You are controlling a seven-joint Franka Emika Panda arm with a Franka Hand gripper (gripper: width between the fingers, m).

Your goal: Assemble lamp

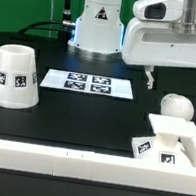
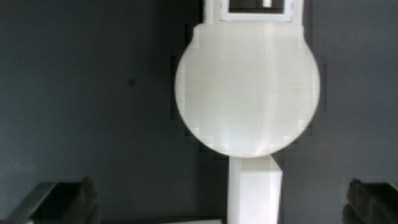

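The tool (image 2: 214,203) hangs wide open and empty over the bulb (image 1: 173,107), which lies on its side behind the base (image 1: 182,150) at the exterior view's right. The shade (image 1: 15,76) sits well apart. Best to centre both fingers (image 2: 54,200) around the bulb, descend straight and close gently to avoid rolling it.

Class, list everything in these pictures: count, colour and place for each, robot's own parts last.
tapered cup-like plastic shade: one, white, exterior view's left
thin flat marker board: one, white, table's middle
round plastic bulb on cylindrical stem: one, white, lying on its side, exterior view's right
flat square plastic base: one, white, in front of the bulb
long ledge: one, white, table's near edge
table: one, black, under everything
robot arm: one, white, behind the marker board
fingers: two, dark, open, above the bulb
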